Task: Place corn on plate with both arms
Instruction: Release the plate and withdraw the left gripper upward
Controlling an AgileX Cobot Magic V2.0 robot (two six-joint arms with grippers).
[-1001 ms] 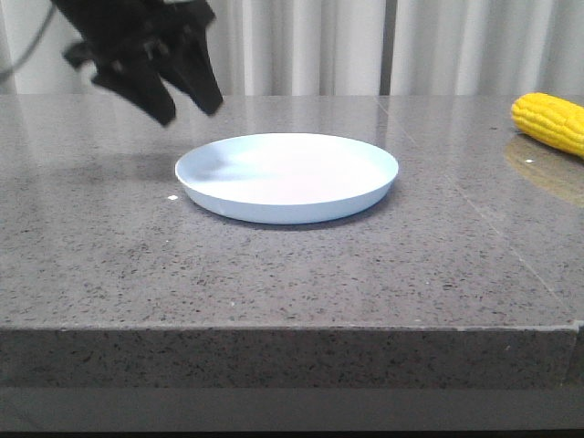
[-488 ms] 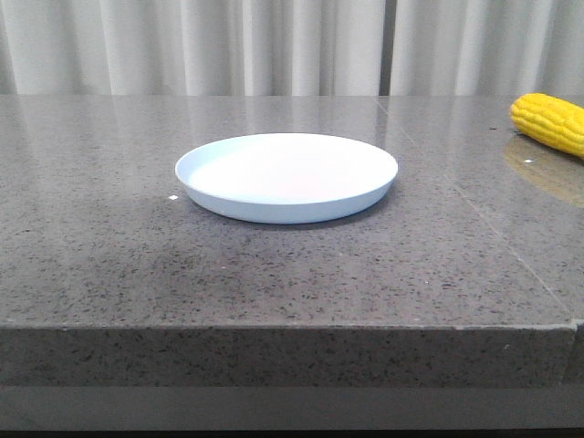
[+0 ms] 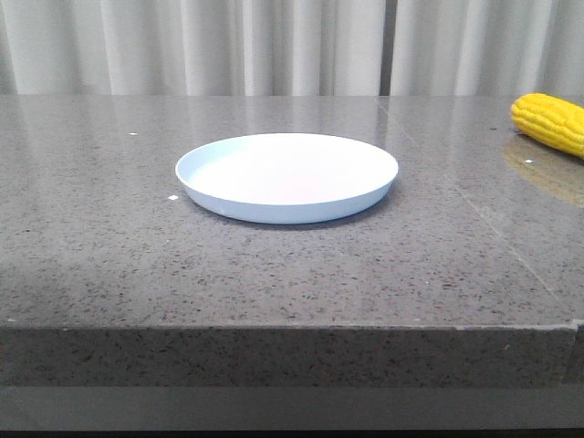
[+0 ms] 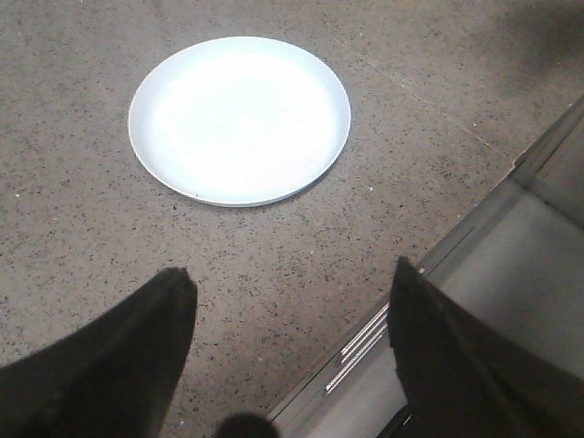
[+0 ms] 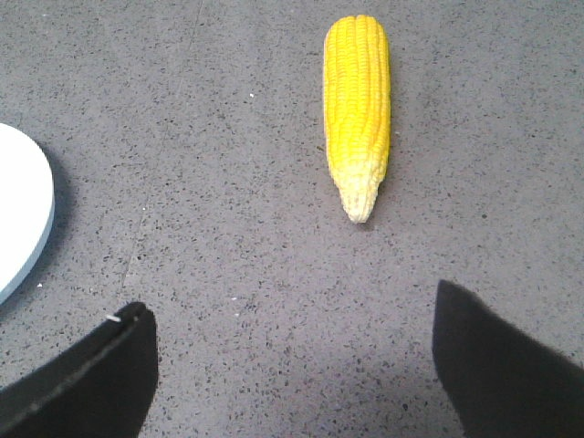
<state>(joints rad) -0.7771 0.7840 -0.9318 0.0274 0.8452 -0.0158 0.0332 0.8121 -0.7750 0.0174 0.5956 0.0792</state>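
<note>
Table point(image 3: 274, 274): polished grey speckled stone, glossy, reflective. Plate point(image 3: 286, 176): smooth pale plastic-looking, slight sheen. Corn point(image 5: 357, 108): bumpy kernel rows. Curtain point(image 3: 201, 46): white pleated cloth.

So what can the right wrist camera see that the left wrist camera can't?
Only the right wrist view shows the corn, lying whole on the table, apart from the open right hand. Only the left wrist view shows the whole plate, bare, the table's edge with a lower ledge past it, and the open left hand. Both show the speckled grey table and some of the plate, just a sliver of rim in the right one.
</note>
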